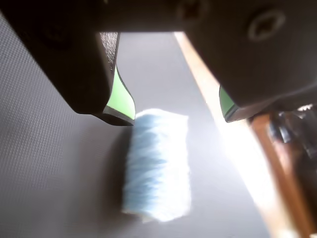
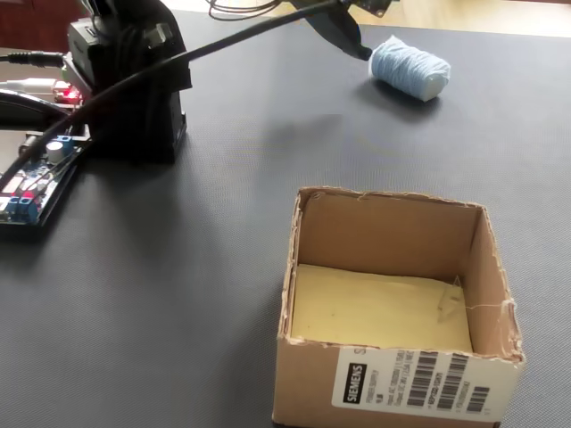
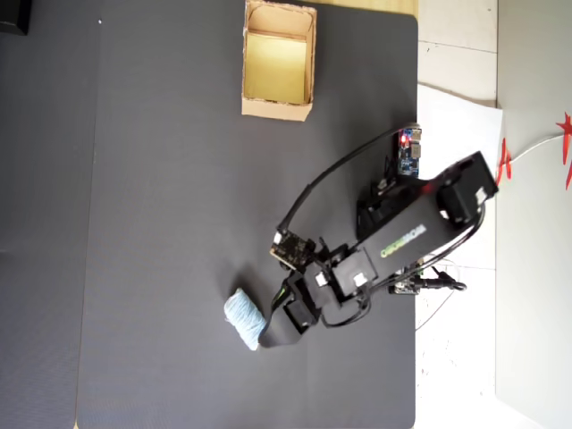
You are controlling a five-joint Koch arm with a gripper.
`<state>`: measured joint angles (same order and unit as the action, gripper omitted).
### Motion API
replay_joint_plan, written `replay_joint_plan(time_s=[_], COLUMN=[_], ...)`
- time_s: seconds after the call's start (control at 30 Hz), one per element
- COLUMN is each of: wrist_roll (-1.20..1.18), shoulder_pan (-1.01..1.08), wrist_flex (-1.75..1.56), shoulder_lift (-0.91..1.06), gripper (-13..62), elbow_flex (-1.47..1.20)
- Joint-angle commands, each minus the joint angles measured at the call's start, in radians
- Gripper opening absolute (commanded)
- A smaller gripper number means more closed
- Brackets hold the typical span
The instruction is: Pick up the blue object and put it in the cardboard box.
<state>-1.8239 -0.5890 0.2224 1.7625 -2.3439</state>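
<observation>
My jaws spread over the blue object

My gripper (image 1: pixel 176 116) hangs open, one tip at the blue object (image 1: pixel 158 166) lying on the dark mat (image 3: pixel 161 223); the cardboard box (image 3: pixel 278 108) stands well apart, empty.

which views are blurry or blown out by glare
Wrist view: soft focus, the hand and blue object blurred, and a glare strip along the mat edge washes out. Fixed view: fairly sharp, the cardboard box label readable. Overhead view: even light, bright pale floor on the right.
</observation>
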Motion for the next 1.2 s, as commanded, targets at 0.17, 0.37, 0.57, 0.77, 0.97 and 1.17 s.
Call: replay_joint_plan(time_s=[0.17,0.37,0.57,0.77,0.97,1.17], wrist_roll=[0.009,0.011,0.009,0.002,-0.006,-0.025], shoulder_pan=[0.071,0.103,0.106,0.077,0.048,0.037], wrist_flex=[0.014,0.014,0.020,0.083,0.161,0.239], shoulder_lift=[-0.163,-0.247,-0.298,-0.307,-0.339,-0.376], gripper=[32.9,33.0,32.9,31.6,29.4,22.1], elbow_flex=[0.225,0.227,0.218,0.187,0.204,0.273])
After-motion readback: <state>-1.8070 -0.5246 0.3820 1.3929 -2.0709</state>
